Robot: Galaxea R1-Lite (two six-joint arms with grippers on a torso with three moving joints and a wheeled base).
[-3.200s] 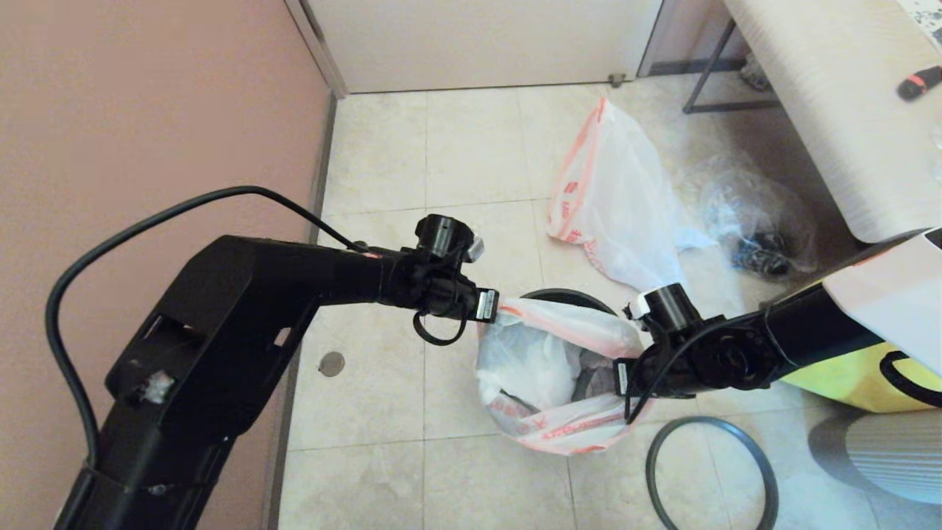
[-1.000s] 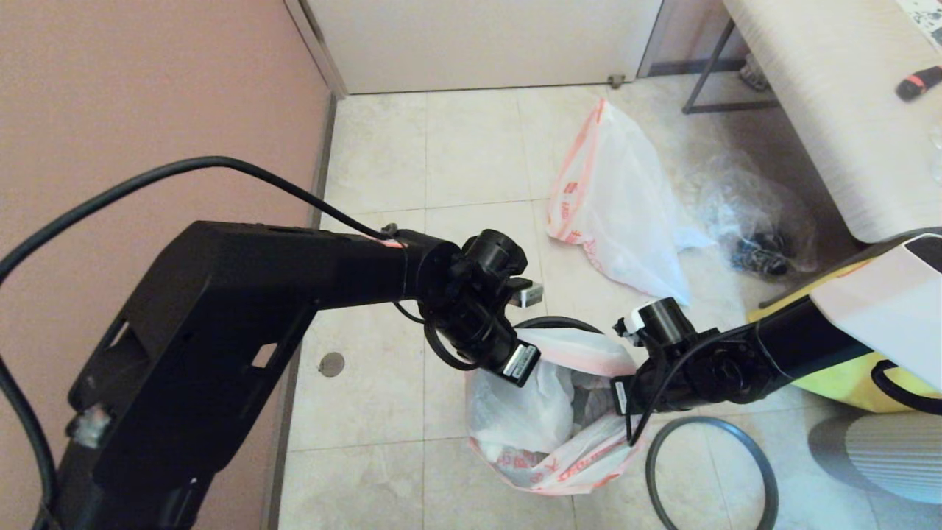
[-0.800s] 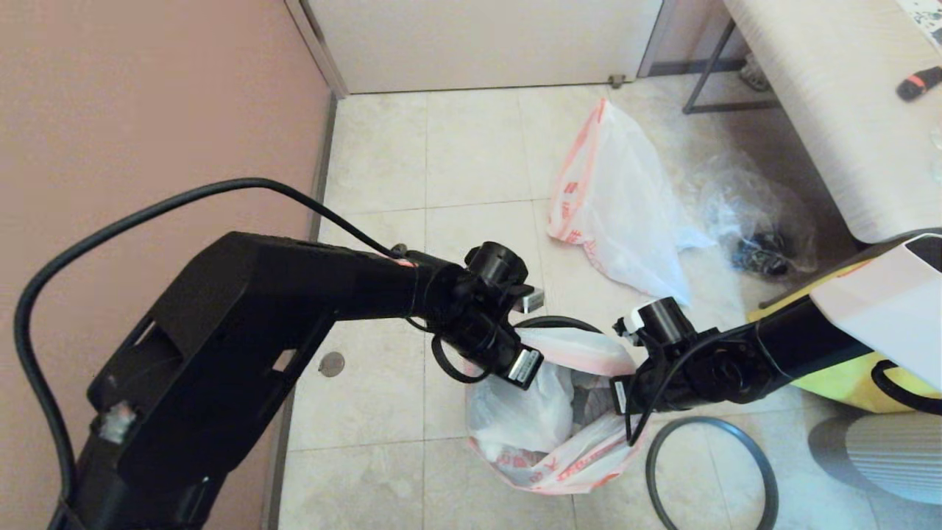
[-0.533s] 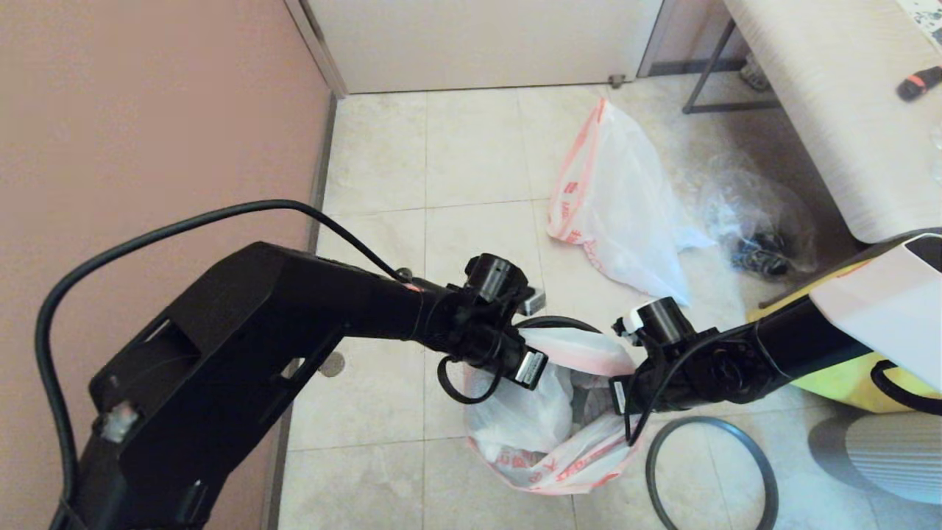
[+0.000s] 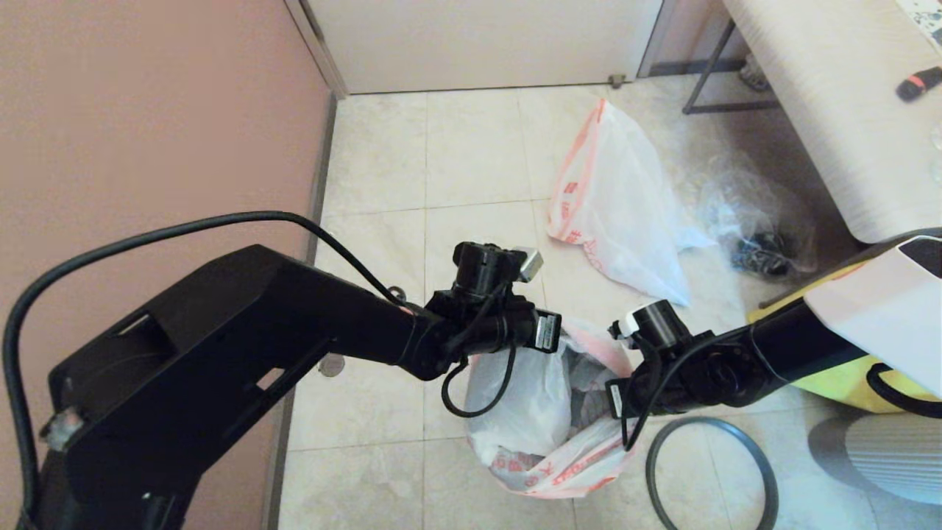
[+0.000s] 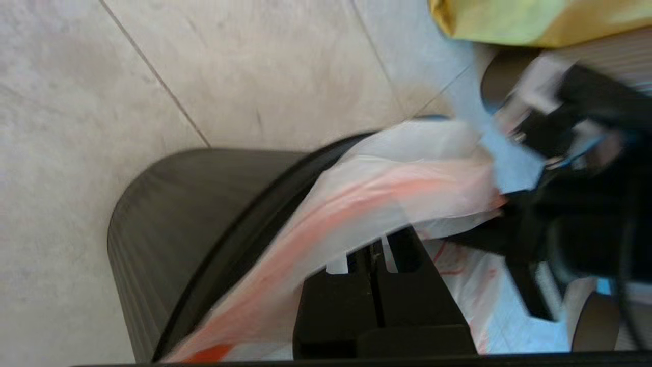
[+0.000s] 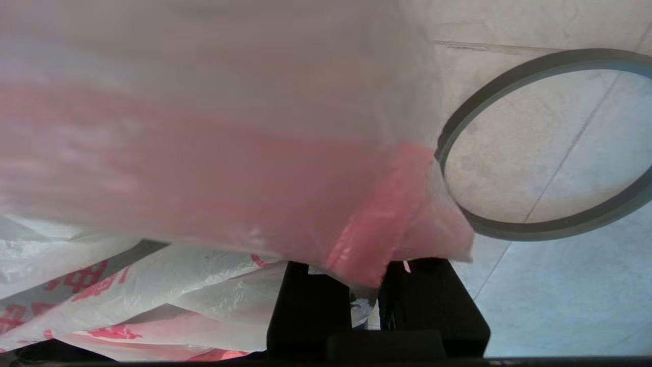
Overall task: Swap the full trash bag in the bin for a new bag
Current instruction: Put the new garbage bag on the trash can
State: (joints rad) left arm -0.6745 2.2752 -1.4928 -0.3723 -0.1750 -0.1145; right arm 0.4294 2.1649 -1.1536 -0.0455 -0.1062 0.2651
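Both the left tool (image 6: 374,265) and right tool (image 7: 367,285) are clamped on the full trash bag's (image 5: 541,412) red-banded rim above the bin (image 6: 173,214)

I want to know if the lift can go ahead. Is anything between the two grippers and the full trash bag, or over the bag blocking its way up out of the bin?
Nothing visible. The left gripper and right gripper are each shut on the full trash bag at its red band. The rim ring lies on the floor beside the bin, not over it.

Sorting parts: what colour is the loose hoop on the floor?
Dark grey plastic rim ring, clearest in the right wrist view.
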